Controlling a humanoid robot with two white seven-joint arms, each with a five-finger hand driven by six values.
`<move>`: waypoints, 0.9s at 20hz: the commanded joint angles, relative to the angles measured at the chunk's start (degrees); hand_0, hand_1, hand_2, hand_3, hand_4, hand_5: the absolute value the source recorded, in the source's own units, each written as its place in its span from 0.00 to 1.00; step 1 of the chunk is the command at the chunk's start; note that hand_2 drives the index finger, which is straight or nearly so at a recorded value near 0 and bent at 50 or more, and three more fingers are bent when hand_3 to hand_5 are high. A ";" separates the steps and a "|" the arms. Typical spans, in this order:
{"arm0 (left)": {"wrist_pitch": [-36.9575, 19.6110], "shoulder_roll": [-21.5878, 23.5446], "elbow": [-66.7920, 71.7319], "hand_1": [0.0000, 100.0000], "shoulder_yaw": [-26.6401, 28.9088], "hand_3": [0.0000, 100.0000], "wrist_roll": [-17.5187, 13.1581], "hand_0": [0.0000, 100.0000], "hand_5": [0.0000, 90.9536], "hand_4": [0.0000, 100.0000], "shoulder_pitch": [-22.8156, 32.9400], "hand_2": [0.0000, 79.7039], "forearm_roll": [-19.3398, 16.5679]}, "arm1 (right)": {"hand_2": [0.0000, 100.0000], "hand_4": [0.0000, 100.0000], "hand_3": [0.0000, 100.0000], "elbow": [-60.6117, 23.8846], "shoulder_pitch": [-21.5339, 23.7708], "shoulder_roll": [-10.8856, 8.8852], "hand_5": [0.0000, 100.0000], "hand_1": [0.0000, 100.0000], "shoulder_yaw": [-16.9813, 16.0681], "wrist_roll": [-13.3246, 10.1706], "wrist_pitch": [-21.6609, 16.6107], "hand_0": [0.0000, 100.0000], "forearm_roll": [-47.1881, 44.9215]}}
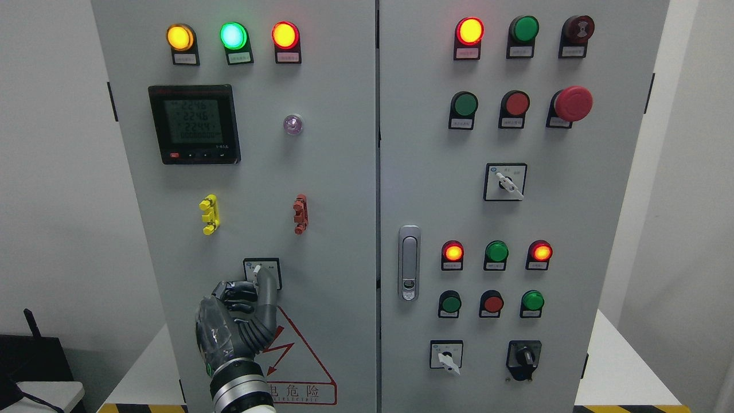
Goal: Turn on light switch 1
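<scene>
I'm seeing the left hand (pixel 232 321) reaching up from the bottom edge, wrist vertical, against the left cabinet door (pixel 338 189). Its long finger (pixel 265 292) is stretching upward and touching the rotary switch (pixel 262 272) low on that door, while the other fingers are lying curled against the palm, gripping nothing. I'm not seeing the right arm.

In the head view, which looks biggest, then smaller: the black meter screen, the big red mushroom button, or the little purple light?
1. The black meter screen, by far the biggest.
2. The red mushroom button.
3. The purple light, the smallest.
All sit on the same cabinet front, so nearness hardly changes the order.
</scene>
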 commanded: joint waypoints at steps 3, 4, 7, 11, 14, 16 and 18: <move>0.60 0.00 -0.01 0.39 -0.09 0.67 -0.08 0.44 0.77 0.73 0.00 0.73 -0.20 | 0.00 0.00 0.00 0.00 -0.02 0.00 0.00 0.39 0.00 -0.01 -0.05 0.12 -0.97; 0.60 0.00 -0.01 0.38 -0.17 0.67 -0.08 0.45 0.77 0.73 -0.09 0.73 -0.20 | 0.00 0.00 0.00 0.00 0.07 0.00 0.00 0.39 0.00 -0.01 -0.05 0.12 -0.97; 0.60 0.00 -0.01 0.38 -0.09 0.67 -0.08 0.46 0.77 0.73 -0.26 0.73 -0.20 | 0.00 0.00 0.00 0.00 -0.02 0.00 0.00 0.39 0.00 -0.01 -0.05 0.12 -1.05; 0.60 0.00 -0.01 0.37 -0.09 0.67 -0.17 0.48 0.77 0.73 -0.26 0.73 -0.20 | 0.00 0.00 0.00 0.00 -0.02 0.00 0.00 0.39 0.00 -0.01 -0.05 0.12 -0.97; 0.60 0.00 0.08 0.36 -0.09 0.67 -0.25 0.49 0.77 0.73 -0.35 0.73 -0.20 | 0.00 0.00 0.00 0.00 -0.02 0.00 0.00 0.39 0.00 -0.01 -0.05 0.12 -0.97; 0.60 0.00 0.08 0.35 -0.17 0.67 -0.25 0.51 0.77 0.73 -0.35 0.74 -0.12 | 0.00 0.00 0.00 0.00 -0.02 0.00 0.00 0.39 0.00 -0.01 -0.05 0.12 -0.97; 0.60 0.00 0.08 0.34 -0.17 0.67 -0.25 0.54 0.77 0.73 -0.35 0.74 -0.12 | 0.00 0.00 0.00 0.00 -0.02 0.00 0.00 0.39 0.00 -0.01 -0.05 0.12 -0.97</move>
